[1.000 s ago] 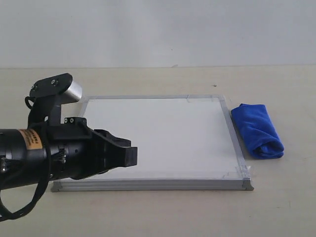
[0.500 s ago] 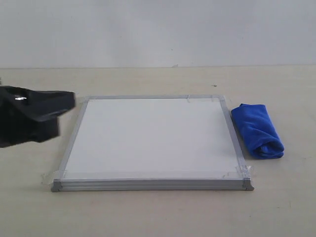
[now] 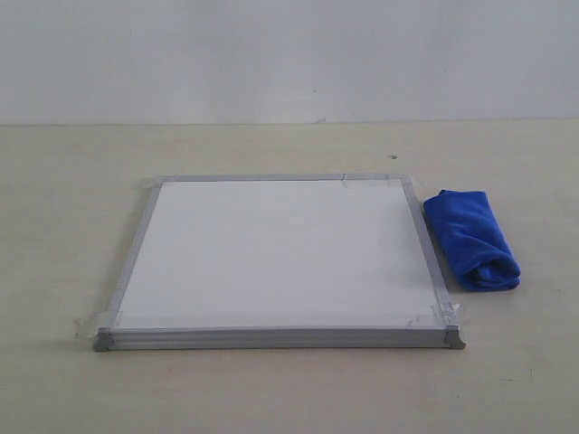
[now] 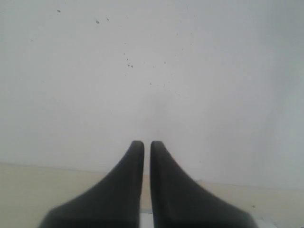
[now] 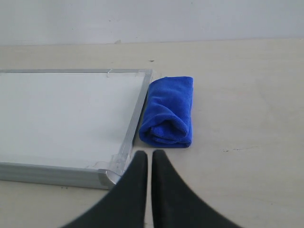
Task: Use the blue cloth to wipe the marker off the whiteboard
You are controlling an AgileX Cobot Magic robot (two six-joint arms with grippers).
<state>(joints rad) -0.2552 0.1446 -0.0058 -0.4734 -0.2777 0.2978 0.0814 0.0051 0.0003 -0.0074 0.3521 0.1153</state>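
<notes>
1. The whiteboard (image 3: 271, 249) lies flat near the middle of the table (image 3: 289, 389).
2. The folded blue cloth (image 3: 472, 239) lies just beside the board's right edge.
3. The left gripper (image 4: 143, 145) has its jaws pressed together, empty, facing a wall.
4. The right gripper (image 5: 146, 154) has its jaws pressed together, empty, near the cloth.

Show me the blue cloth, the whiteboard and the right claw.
blue cloth (image 3: 471, 240): exterior view, middle of bundle.
whiteboard (image 3: 271, 253): exterior view, bare white face.
right claw (image 5: 148, 155): right wrist view, between its fingertips.

Left end effector (image 4: 143, 146) closed, right end effector (image 5: 147, 156) closed
</notes>
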